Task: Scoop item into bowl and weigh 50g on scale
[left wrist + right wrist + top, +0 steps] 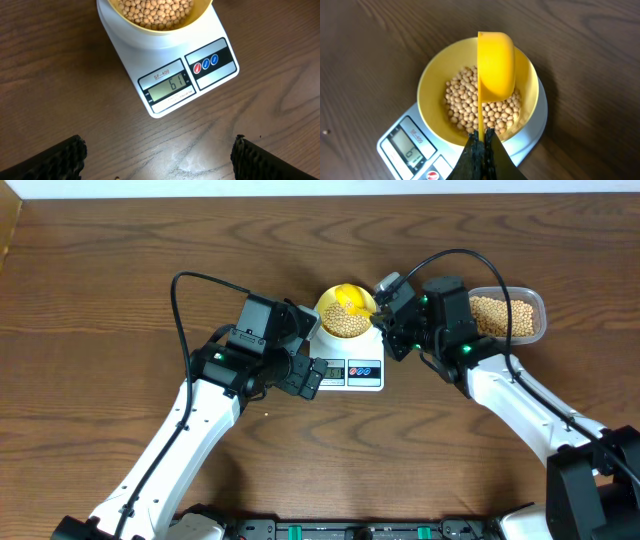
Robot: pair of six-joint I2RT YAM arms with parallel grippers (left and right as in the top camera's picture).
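Overhead, the bowl [431, 82] of beans [348, 322] sits on the scale [365, 370] mid-worktop [120, 270], with a clear tub [541, 315] of more beans just to its right. The right gripper [481, 136] is clamped on a yellow scoop [496, 65] tipped sideways over the bowl, seemingly empty. The left gripper [157, 155] gapes wide, holding nothing, just before the scale's display.

Bowl [347, 315] is partly blocked from above by the scoop [495, 65], held tipped over it by the clamped right gripper [481, 137]. Scale [350, 370] front is crowded by the left gripper [160, 160], spread wide just beside the display. Tub [508, 315] is left uncovered. Bare table [100, 280] is found far and left.
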